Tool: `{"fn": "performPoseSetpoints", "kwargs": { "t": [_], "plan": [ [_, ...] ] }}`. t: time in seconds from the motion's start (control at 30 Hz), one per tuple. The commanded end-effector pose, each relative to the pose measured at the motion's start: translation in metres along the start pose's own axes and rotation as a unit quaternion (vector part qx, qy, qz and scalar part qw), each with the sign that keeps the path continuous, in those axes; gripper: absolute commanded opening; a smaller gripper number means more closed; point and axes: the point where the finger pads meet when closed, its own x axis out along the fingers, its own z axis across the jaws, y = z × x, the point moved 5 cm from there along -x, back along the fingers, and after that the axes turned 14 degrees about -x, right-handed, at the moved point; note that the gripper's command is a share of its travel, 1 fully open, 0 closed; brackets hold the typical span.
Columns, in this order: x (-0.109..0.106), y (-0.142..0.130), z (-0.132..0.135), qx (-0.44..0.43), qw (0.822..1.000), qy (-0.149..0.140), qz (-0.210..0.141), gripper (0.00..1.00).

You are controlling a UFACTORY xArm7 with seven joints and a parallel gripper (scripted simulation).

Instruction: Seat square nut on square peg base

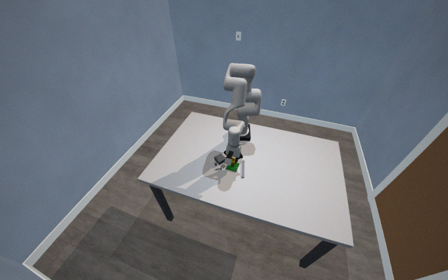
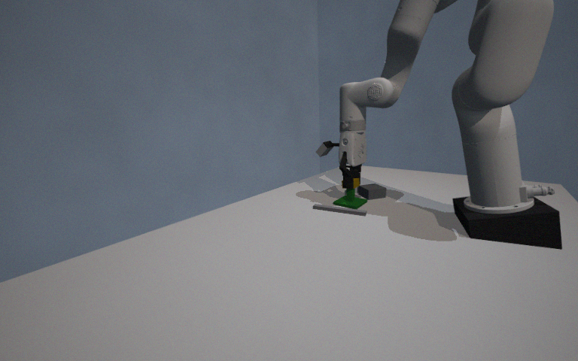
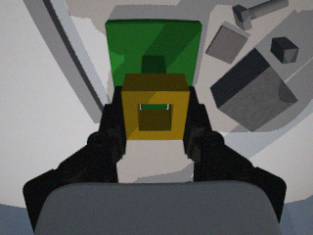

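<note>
My gripper point(image 3: 154, 101) point(image 2: 351, 177) point(image 1: 233, 158) is shut on the yellow square nut point(image 3: 156, 88) point(image 2: 355, 182) point(image 1: 233, 160), one black finger on each side. The nut hangs level over the green square peg point(image 2: 350, 192) point(image 3: 155, 65), about at its top and well above the flat green base point(image 3: 131, 42) point(image 2: 349, 203) point(image 1: 232, 168). In the wrist view a strip of green shows through the nut's square hole. The peg's upper part is hidden behind the nut there.
A long grey bar point(image 3: 59, 33) point(image 2: 339, 209) point(image 1: 242, 171) lies on the table beside the base. On the other side lie a dark grey block point(image 3: 254, 88) point(image 2: 372, 191) point(image 1: 219, 158), a small grey plate point(image 3: 226, 42), a small cube point(image 3: 285, 49) and a bolt point(image 3: 261, 10).
</note>
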Motion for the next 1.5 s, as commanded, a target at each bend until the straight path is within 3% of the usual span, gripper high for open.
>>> {"fn": "performPoseSetpoints", "kwargs": {
  "t": [0.0, 0.53, 0.97, 1.47],
  "plan": [
    [-0.001, 0.002, 0.0, 0.0, 1.0, 0.0, 0.002, 0.0],
    [0.015, 0.003, -0.002, 0.0, 1.0, 0.004, 0.003, 0.0],
    [0.04, 0.001, -0.001, 0.001, 1.0, 0.0, 0.003, 0.0],
    [0.044, 0.001, -0.001, 0.001, 1.0, -0.002, 0.003, 0.0]
  ]
}}
